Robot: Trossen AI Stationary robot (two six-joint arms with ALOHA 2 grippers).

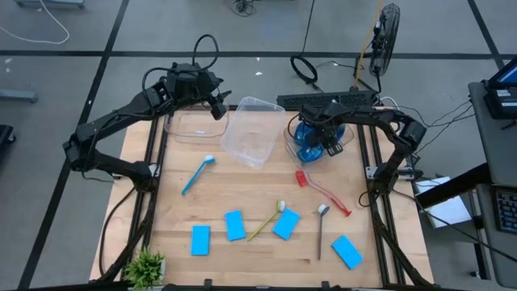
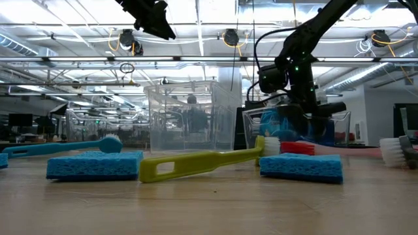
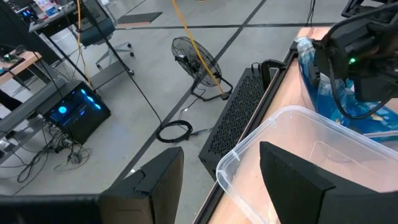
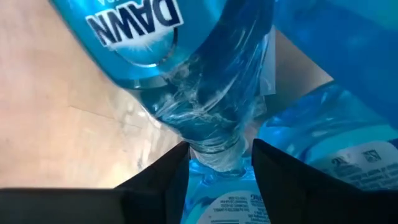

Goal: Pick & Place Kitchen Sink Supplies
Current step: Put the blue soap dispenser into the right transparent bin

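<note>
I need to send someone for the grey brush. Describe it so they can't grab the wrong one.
Start at the wooden table, near its front right corner. The grey brush lies between two blue sponges. Unlike the neighbouring red brush and yellow brush, its handle is grey.

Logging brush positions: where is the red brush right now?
In the high view the red brush lies on the table's right half, just below the bottle tub, with the grey brush nearest below it.

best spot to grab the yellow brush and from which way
Grip the yellow brush mid-handle, coming straight down. It lies flat and diagonal on the table between two sponges, so its thin handle is probably the easiest part to pinch. Turn the fingers across the handle's line, clear of both sponges.
</note>
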